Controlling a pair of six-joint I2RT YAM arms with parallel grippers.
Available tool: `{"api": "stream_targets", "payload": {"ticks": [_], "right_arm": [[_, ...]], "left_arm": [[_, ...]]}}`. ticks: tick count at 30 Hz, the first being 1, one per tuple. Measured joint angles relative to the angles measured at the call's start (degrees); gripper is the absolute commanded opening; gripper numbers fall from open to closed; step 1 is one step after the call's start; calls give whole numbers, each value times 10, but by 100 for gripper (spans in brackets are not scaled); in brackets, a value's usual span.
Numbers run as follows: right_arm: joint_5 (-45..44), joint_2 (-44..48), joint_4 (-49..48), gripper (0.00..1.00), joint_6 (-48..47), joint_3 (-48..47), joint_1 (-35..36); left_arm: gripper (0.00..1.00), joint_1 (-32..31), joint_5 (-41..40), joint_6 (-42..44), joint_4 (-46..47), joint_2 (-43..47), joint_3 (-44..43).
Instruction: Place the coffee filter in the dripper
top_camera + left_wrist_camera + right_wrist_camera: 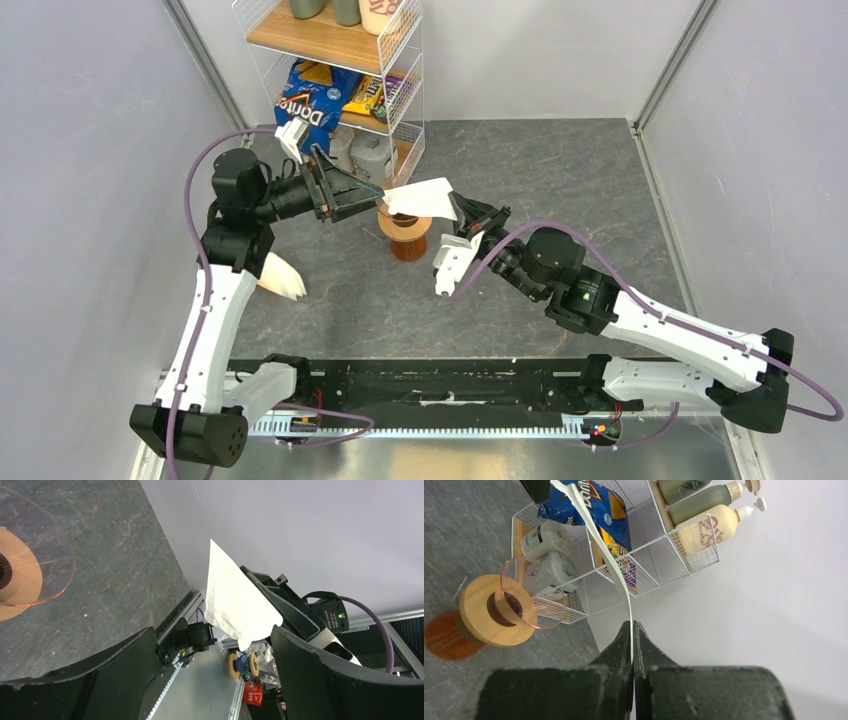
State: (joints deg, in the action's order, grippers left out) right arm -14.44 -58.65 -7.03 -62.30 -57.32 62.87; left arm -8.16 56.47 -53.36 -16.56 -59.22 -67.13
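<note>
Pinching the coffee filter (420,197) at its near-right corner, the right gripper (462,212) has its fingers pressed tight on the paper and holds it in the air just above the dripper (405,240). The right wrist view shows the filter edge-on, a flat folded sheet rising from the closed fingers, its layers not spread. The dripper stands on the table (560,170) toward the far edge, left of the middle, just in front of the wire shelf (400,60), rim up and with nothing in it. The left gripper (372,197) faces the filter's free side with its fingers wide apart and the paper's free edge between them; whether they touch the paper cannot be told.

The step in hand looks like passing the filter to the left gripper. After that, the folded point should probably be turned down and centred over the dark hole before any lowering. The left fingers would best catch all the layers before the right ones let go. Thin paper creases easily, so a light, slow pull seems wise. A sideways knock could tip the dripper.
</note>
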Motion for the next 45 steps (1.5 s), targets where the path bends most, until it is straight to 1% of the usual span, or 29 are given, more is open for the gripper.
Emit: {"api": "stream_targets", "payload": {"ticks": [4,9,12,14,17,19,20,21,23,24,25,26,28,30,31,33,35,37,39,40,42,45], "right_arm": [[-7,1,-9,0,-19,10,6],[-19,-8,-14,0,-31,10,20],[-23,-15,-14,0,-37,10,30],[-24,-16,-14,0,-41,10,37],[-26,-16,-17,0,-52,10,46],[-26,-16,-21,0,-61,13,52],[-26,-16,-21,0,-65,14,53],[-26,-17,-20,0,-68,16,55],[-26,-20,-19,0,-71,16,57],[-26,-22,-19,4,-74,16,58],[-26,-24,-17,21,-76,16,59],[-26,-25,-13,39,-77,16,60],[-26,-26,1,66,-74,15,61],[-28,-27,35,85,-59,8,61],[-30,-28,71,95,-47,-3,61],[-30,-29,151,97,-4,-35,61],[-16,-28,251,97,54,-81,56],[15,-26,336,97,115,-125,48],[63,-21,420,97,188,-174,31],[91,-17,454,96,226,-196,17],[138,-17,498,97,286,-232,-11],[205,-31,537,96,362,-276,-50]], "left_arm": [[93,8,10,-22,26,15,19],[92,-29,25,-34,73,16,21],[90,-56,26,-34,82,20,35],[85,-60,26,-36,84,19,43],[71,-60,23,-49,99,12,51],[59,-60,22,-59,119,5,52],[50,-60,22,-65,130,1,52],[38,-60,22,-69,141,-3,52],[21,-60,21,-78,156,-8,52],[11,-60,21,-81,164,-10,52],[3,-61,22,-83,171,-12,52],[2,-61,22,-85,175,-12,52],[2,-61,22,-85,182,-12,53],[2,-61,23,-84,188,-12,53],[2,-61,23,-82,189,-12,53],[2,-61,27,-67,191,-12,53],[2,-61,34,-29,180,-9,52],[2,-61,41,43,133,-5,46],[2,-66,43,145,52,-6,25],[2,-76,38,223,-18,-11,0],[2,-101,26,359,-115,-21,-43],[2,-141,8,533,-221,-22,-80]]}}
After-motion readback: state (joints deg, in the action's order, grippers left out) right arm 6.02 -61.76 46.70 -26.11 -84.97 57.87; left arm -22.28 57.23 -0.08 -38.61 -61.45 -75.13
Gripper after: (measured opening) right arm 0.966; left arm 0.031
